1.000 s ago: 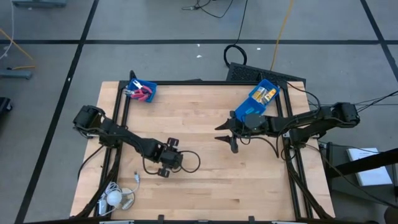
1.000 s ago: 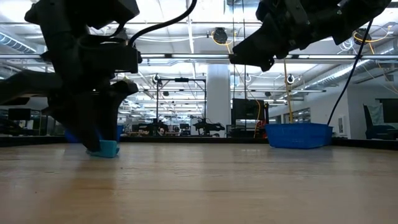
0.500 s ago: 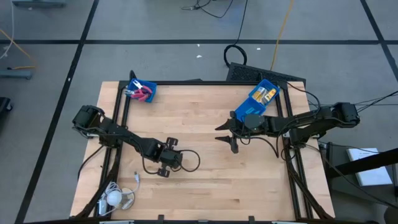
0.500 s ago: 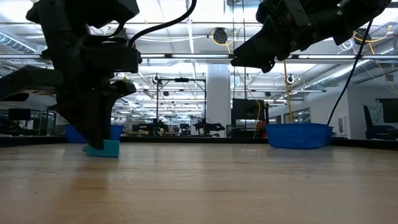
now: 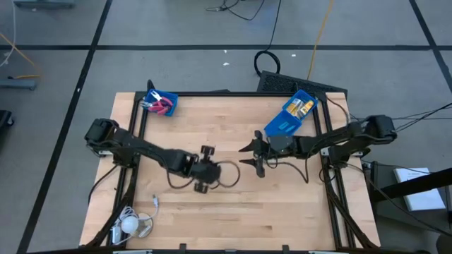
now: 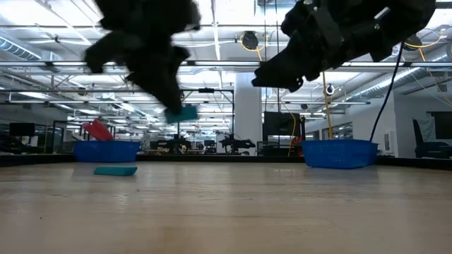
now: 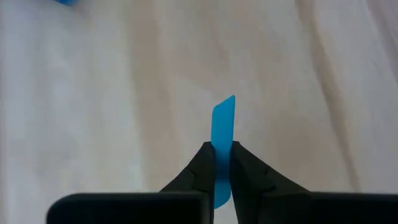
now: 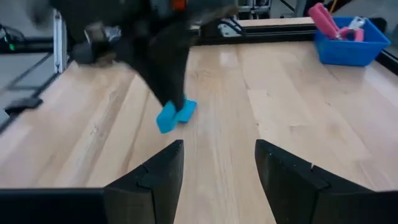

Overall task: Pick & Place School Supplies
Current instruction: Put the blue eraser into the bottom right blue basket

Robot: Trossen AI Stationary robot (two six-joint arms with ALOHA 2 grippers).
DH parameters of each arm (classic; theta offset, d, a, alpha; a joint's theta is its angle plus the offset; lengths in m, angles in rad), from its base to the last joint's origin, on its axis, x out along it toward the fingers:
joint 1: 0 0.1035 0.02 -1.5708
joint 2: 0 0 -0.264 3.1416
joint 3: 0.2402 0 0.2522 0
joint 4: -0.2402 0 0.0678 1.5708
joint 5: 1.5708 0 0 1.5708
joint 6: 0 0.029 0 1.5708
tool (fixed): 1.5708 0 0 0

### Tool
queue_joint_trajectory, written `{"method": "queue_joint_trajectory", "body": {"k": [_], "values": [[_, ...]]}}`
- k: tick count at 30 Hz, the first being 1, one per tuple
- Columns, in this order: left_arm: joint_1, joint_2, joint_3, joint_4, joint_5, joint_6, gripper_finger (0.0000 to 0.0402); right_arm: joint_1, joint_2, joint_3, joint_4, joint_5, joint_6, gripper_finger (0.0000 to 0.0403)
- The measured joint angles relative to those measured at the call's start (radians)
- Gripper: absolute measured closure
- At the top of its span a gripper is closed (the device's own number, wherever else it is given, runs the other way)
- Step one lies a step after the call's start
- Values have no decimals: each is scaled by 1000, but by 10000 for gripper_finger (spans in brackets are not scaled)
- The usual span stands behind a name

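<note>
Behind the wooden surface [image 5: 233, 212] the workshop's ceiling lights ran off into the distance in the low view. Half a second earlier the left gripper [image 7: 222, 163] had been down at the surface, near its left side, around a light-blue piece; now it had risen and swung toward the middle, its jaws closed on the light-blue oblong piece [image 7: 222, 127], which stood clear of the wood. A second light-blue piece [image 6: 116, 170] was left lying flat where the pickup happened. The right gripper [image 8: 219, 163] had drifted a little left toward the middle, its jaws open and holding nothing. The pick looked done, so handing the piece to the right gripper in the middle was probably next; the far-left bin [image 5: 169, 107] held the pink-handled tools [image 5: 161, 106].
</note>
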Motion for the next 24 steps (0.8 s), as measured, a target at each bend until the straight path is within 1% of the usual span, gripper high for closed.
{"method": "queue_joint_trajectory", "body": {"k": [4,9,12,17,21,24], "values": [[60,-2,62,9,-35,9,382,15,86,0,113,2,-74,211],[115,-2,70,57,-34,26,377,20,152,0,226,9,-91,210],[128,-2,70,94,-26,51,377,18,170,11,223,51,-112,205],[141,-2,71,175,-16,64,379,18,184,28,227,58,-130,197],[155,-2,71,217,41,66,376,18,186,32,221,77,-140,201],[160,-2,71,237,45,65,381,18,185,33,214,78,-152,208]]}}
